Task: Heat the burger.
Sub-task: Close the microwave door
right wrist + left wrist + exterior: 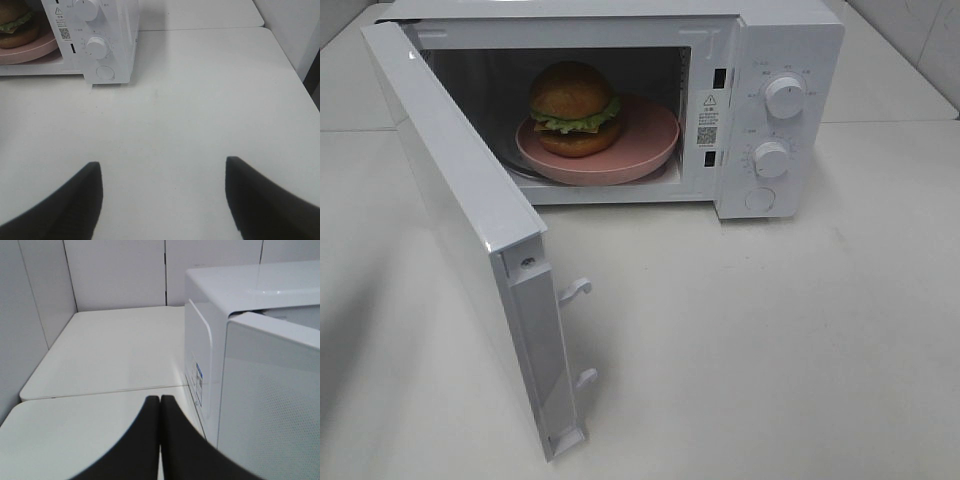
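Both wait: left gripper (160,399) pressed together beside the door (450,200), apt for pushing; right gripper (162,162) spread, burger (574,108) loaded ahead.

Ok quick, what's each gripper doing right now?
Left gripper: closed, holding nothing.
Right gripper: open, holding nothing.

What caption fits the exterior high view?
The burger sits on a pink plate inside the white microwave, its door wide open.
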You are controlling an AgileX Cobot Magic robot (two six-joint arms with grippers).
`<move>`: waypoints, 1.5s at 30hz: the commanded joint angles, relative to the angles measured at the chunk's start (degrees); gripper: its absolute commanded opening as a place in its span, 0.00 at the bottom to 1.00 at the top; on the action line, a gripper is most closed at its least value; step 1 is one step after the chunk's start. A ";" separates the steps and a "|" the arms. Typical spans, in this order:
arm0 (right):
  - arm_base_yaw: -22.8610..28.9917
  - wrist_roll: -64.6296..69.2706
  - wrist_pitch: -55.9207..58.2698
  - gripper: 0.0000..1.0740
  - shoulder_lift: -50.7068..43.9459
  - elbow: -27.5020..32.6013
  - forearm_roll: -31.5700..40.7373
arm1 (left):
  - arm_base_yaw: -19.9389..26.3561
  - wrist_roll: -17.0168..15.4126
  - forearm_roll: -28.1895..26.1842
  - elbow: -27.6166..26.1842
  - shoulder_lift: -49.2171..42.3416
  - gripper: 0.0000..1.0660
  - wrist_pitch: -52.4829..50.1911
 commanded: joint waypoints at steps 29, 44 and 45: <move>-0.34 -0.57 -0.40 0.62 -1.55 0.17 -0.06 | -0.34 -0.86 7.79 -3.55 25.90 0.00 -19.77; -0.34 -0.57 -0.40 0.62 -1.55 0.17 -0.06 | -10.71 -0.29 4.53 -5.84 27.39 0.00 -18.56; -0.34 -0.57 -0.40 0.62 -1.55 0.17 -0.06 | -10.71 -0.29 4.53 -5.84 27.39 0.00 -18.56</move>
